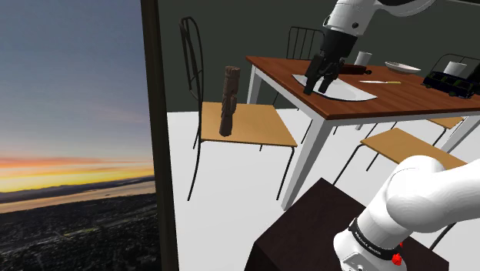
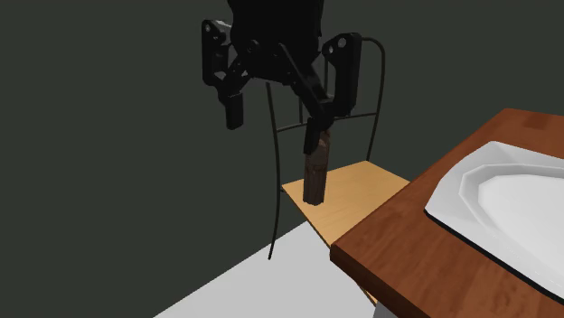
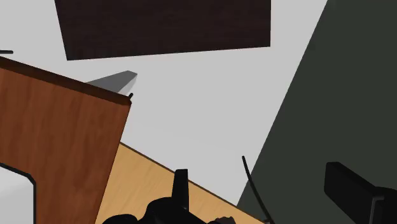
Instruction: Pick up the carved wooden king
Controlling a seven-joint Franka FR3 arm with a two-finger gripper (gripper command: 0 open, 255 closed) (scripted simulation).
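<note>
The carved wooden king (image 1: 229, 100) is a dark brown upright figure standing on the tan seat of a black wire chair (image 1: 258, 127), at the shoulder view's left of the table. My gripper (image 1: 315, 86) hangs beside the brown table, in the shoulder view in front of a white plate (image 1: 346, 91) and well to the right of the king. It is open with nothing between its fingers. In the second exterior view the gripper (image 2: 276, 122) is in front, its fingers spread wide, and the king (image 2: 314, 181) stands on the chair behind it. In the wrist view the gripper (image 3: 264, 191) looks past the table corner (image 3: 57, 133).
The brown table (image 1: 308, 88) carries a knife (image 1: 381, 81), a cup (image 1: 362, 58), a shallow dish (image 1: 402, 67) and a black rack (image 1: 455, 81). More chairs (image 1: 400, 145) stand around it. A dark window post (image 1: 154, 131) rises at the left. The dark stand (image 3: 165, 28) sits below.
</note>
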